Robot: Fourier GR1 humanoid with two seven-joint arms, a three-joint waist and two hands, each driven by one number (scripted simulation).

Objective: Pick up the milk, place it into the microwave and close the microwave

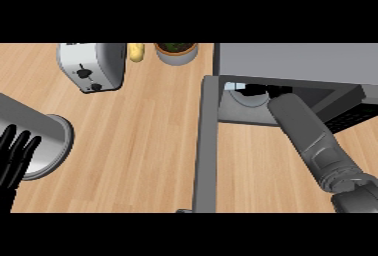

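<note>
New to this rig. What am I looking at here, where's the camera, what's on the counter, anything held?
This is one view from the robot's head, looking steeply down at a wooden kitchen counter. The robot is a humanoid with two grey forearms ending in black hands.

The left hand rests open at the view's left edge, fingers up, next to a grey cylindrical container.

The right forearm reaches into the open microwave, whose door swings out toward the camera. The right hand is mostly hidden inside, so I cannot tell whether it holds anything; no milk is clearly visible.

At the back of the counter stand a toaster, something yellow and a potted plant.
</note>
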